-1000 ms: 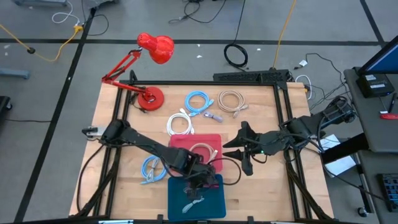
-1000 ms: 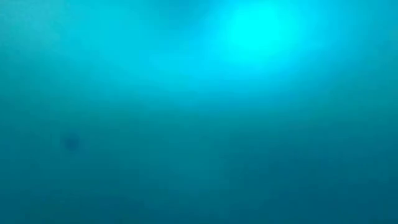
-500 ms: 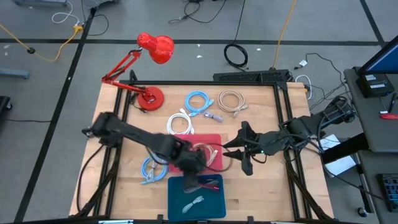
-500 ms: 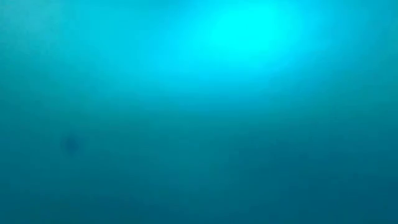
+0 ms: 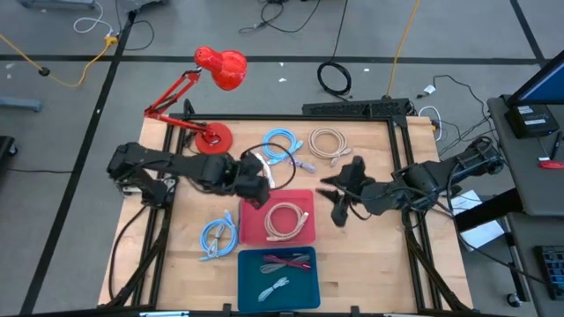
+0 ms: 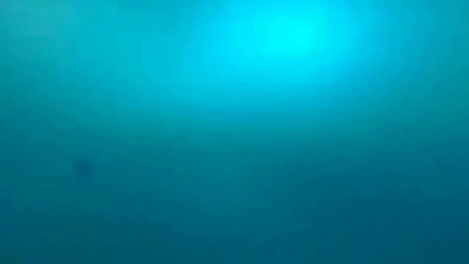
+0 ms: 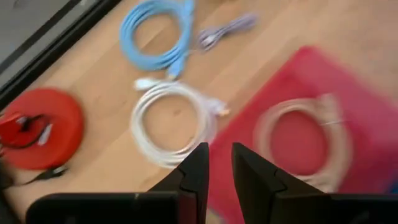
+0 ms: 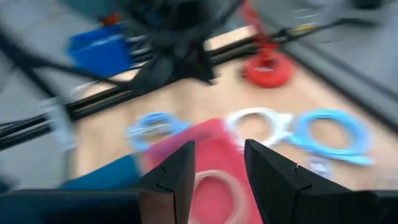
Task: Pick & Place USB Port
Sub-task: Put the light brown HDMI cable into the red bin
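Empty left gripper (image 7: 216, 163), fingers slightly parted, hovers over coiled white cable (image 5: 256, 170); right gripper (image 8: 217, 163) open beside flat red tray (image 5: 304, 231).

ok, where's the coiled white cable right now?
In the high view the coiled white cable lies on the wooden table, just beyond the red tray, between the red lamp base and the light blue coil, mostly under the left gripper.

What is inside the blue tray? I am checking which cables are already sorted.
The blue tray holds three small cables: a dark red one and a grey one near its far edge and a pale one in the middle. Nothing covers the tray; connector types are too small to tell.
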You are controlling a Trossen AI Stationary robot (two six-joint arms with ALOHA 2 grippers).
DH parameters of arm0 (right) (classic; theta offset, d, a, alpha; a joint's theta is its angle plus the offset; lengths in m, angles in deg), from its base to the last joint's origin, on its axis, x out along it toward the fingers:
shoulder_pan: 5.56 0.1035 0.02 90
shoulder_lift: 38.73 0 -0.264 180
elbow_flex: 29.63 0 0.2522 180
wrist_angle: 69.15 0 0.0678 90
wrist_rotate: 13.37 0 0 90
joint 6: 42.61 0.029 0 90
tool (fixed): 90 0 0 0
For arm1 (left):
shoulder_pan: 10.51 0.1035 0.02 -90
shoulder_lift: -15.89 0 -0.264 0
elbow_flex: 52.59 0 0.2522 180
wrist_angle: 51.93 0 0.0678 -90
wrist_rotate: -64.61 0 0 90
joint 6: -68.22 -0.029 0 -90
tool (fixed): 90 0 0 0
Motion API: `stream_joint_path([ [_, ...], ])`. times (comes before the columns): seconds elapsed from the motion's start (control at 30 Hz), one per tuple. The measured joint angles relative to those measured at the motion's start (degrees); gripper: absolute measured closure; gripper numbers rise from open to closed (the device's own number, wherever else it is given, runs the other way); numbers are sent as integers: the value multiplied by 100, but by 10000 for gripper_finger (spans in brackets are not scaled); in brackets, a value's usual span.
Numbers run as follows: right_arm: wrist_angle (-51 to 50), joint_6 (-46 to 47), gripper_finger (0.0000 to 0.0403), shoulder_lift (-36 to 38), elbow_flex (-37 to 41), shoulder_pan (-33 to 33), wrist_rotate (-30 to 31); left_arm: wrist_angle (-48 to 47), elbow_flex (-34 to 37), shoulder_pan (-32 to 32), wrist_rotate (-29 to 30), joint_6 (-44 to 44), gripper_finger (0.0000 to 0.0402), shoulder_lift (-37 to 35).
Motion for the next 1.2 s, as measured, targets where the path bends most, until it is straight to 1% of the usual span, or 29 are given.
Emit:
stream_joint_path([
  [0.07, -371, 194, 273, 1, 0, -103, 503, -6, 335, 262, -72, -120, 330, 3],
  [0.17, -1331, 615, 273, -1, 0, -364, 1192, -25, 691, 598, -282, -191, 330, 13],
  [0.23, -1938, 936, 273, -18, 50, -700, 1350, -20, 779, 690, -409, -329, 330, -18],
  [0.3, -2242, 936, 273, -19, 228, -1144, 1245, -6, 816, 662, -422, -460, 330, -68],
  [0.4, -2004, 209, 273, 14, 647, -1957, 507, 95, 821, 584, -398, -491, 330, -153],
  [0.47, -1319, -486, 273, 25, 1062, -2548, -98, 233, 823, 531, -406, -462, 330, -227],
  [0.5, -883, -927, 273, 20, 1282, -2833, -484, 286, 825, 487, -401, -431, 330, -270],
  [0.57, -99, -1699, 273, -3, 1705, -3406, -1548, 370, 825, 389, -402, -312, 330, -353],
  [0.63, 420, -2127, 273, -74, 1998, -3918, -2556, 381, 825, 280, -408, -204, 330, -426],
  [0.7, 515, -2492, 273, -183, 2193, -4324, -3365, 395, 825, 157, -390, -57, 330, -503],
  [0.83, -220, -3039, 273, -380, 2258, -4750, -4517, 396, 825, -133, -290, 215, 330, -612],
  [0.93, -682, -3051, 273, -424, 2258, -4835, -5064, 403, 825, -361, -260, 418, 330, -605],
  [1.03, -522, -2813, 273, -411, 2256, -4793, -5356, 403, 825, -571, -129, 606, 330, -607],
  [1.13, -245, -2103, 273, -377, 2256, -4765, -5434, 426, 825, -707, 49, 692, 330, -603],
  [1.2, -1, -1849, 273, -377, 2256, -4740, -5418, 455, 825, -734, 131, 650, 330, -605],
])
